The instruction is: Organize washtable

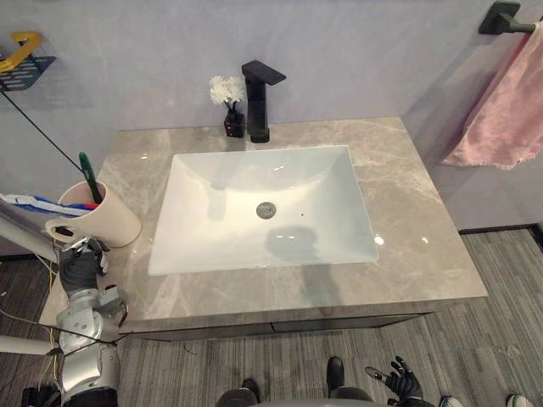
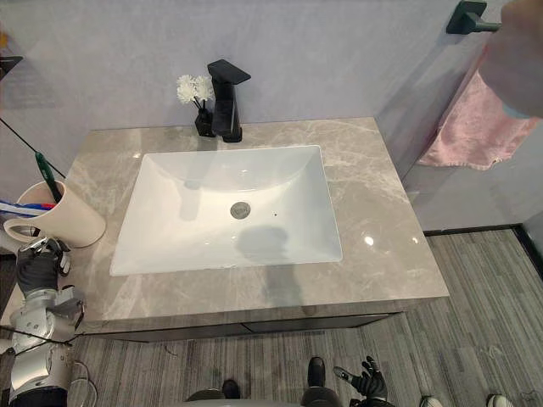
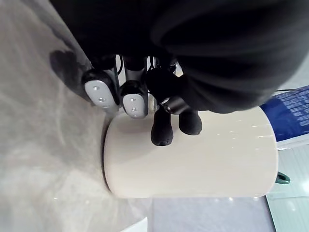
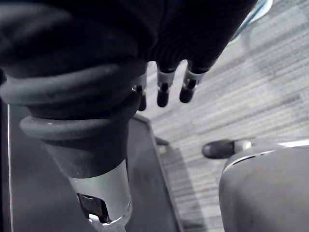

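A cream cup (image 1: 100, 219) with a handle stands at the left end of the grey marble washtable (image 1: 407, 212). A green toothbrush (image 1: 89, 176) and a blue and white toothpaste tube (image 1: 34, 204) stick out of it. My left hand (image 1: 81, 268) is just in front of the cup, at the table's front left corner. In the left wrist view its fingers (image 3: 135, 99) are curled nearly shut, with dark tips resting against the cup's side (image 3: 193, 164) and not wrapped round it. My right hand (image 1: 399, 379) hangs low below the table's front edge, its fingers (image 4: 162, 94) straight over the floor.
A white sink (image 1: 263, 208) fills the table's middle. Behind it stand a black faucet (image 1: 258, 100) and a small black vase with white flowers (image 1: 229, 106). A pink towel (image 1: 505, 106) hangs on a black bar at the right wall. A dark wall shelf (image 1: 24, 64) is at the upper left.
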